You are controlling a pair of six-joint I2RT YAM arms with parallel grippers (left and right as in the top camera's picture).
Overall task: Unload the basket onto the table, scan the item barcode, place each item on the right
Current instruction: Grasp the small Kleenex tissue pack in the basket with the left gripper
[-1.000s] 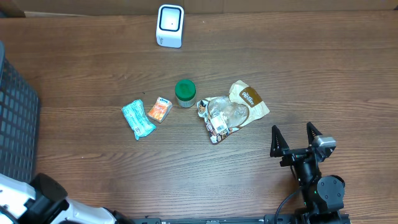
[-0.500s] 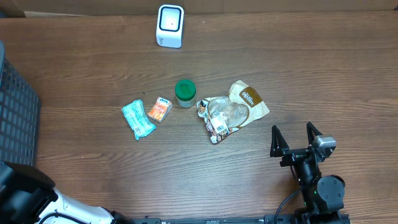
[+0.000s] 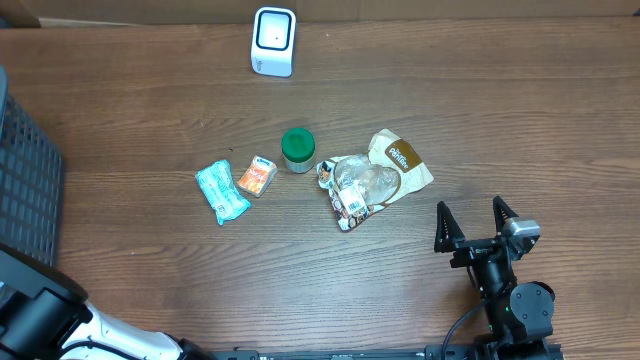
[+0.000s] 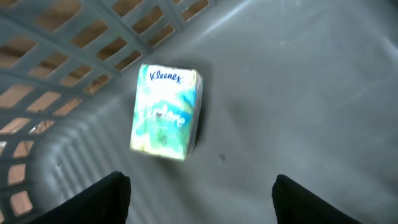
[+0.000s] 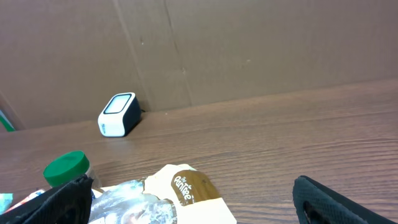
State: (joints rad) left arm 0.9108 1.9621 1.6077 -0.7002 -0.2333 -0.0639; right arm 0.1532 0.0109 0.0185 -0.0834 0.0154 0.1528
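Pick-up seems in hand: the left end effector (image 4: 202,196), wide and empty, hangs over the blue-green Kleenex tissue pack (image 4: 165,112) in the grey plastic basket (image 4: 298,68) at 9 o'clock. The right end effector (image 3: 471,226) is wide and empty. Next, I think, the pack must go to the white box scanner (image 3: 273,40) at 12 o'clock.

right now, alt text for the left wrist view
A Kleenex pack lies on the grey floor of a basket, close to its slatted wall. The left gripper is open at the bottom edge, holding nothing.
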